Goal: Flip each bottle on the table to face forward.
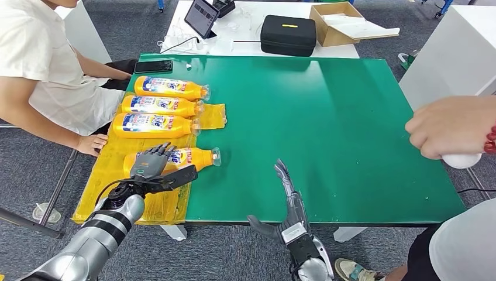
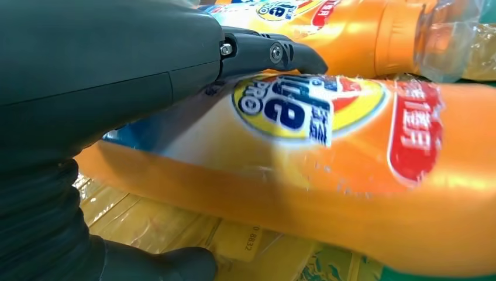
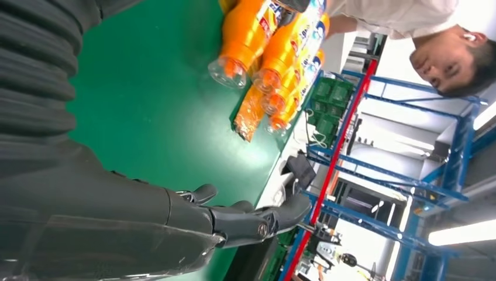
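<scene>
Several orange bottles lie on their sides on a yellow mat (image 1: pixel 158 202) at the left of the green table (image 1: pixel 327 129). Three lie in a row at the back (image 1: pixel 169 88) (image 1: pixel 161 105) (image 1: pixel 155 124), labels up. My left hand (image 1: pixel 153 161) lies over the nearest bottle (image 1: pixel 196 157), fingers extended across its top and thumb along its front side. Up close, the fingers (image 2: pixel 269 52) cross that bottle's label (image 2: pixel 351 152). My right hand (image 1: pixel 288 196) is open, fingers straight, edge-on over the table's front edge, holding nothing. From its wrist view, the hand (image 3: pixel 117 222) faces the bottle caps (image 3: pixel 245 35).
A seated person (image 1: pixel 35 70) at the left rests a hand (image 1: pixel 92 143) by the mat. Another person's hand (image 1: pixel 450 126) holds a white object (image 1: pixel 462 159) at the right edge. A phone (image 1: pixel 154 66), tablet (image 1: pixel 202 16), black case (image 1: pixel 288 35) and cardboard box (image 1: pixel 336 23) lie behind.
</scene>
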{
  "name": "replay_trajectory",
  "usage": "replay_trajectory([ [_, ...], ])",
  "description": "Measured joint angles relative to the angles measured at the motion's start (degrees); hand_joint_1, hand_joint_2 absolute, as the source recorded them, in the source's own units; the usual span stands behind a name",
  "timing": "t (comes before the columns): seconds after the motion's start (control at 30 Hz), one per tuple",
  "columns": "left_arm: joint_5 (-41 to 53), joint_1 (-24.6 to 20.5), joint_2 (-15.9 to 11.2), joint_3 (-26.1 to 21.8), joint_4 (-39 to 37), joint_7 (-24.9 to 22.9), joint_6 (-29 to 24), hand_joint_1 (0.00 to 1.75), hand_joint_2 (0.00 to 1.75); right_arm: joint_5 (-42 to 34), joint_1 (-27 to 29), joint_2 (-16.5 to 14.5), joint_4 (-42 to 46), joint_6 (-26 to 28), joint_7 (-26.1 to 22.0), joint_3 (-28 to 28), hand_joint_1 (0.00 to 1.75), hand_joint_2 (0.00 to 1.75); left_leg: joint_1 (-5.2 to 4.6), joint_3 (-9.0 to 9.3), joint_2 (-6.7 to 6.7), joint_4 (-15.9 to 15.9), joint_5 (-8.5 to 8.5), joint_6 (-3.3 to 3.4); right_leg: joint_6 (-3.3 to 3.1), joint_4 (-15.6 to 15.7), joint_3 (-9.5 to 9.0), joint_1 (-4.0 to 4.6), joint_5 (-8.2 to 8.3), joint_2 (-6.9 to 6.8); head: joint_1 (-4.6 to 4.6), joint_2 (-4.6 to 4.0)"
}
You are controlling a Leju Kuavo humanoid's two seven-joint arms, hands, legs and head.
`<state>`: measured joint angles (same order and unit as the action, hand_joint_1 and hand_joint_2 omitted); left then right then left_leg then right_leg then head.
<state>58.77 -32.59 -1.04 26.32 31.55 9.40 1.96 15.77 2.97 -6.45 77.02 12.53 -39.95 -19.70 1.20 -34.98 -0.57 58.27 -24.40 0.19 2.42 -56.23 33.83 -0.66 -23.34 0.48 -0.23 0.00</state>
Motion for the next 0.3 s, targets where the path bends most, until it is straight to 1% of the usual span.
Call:
replay_trajectory([
  [0.3, -1.89, 0.65, -0.43, 0.04, -0.03, 0.26, -2.08, 0.00, 1.75, -0.91, -0.01, -0.05, -1.23, 0.06, 0.00, 0.05, 0.00, 1.75, 0.00, -0.01, 0.00, 0.00, 0.00, -0.01, -0.01, -0.04, 0.03, 0.01, -0.01, 0.00, 0.00, 0.00],
])
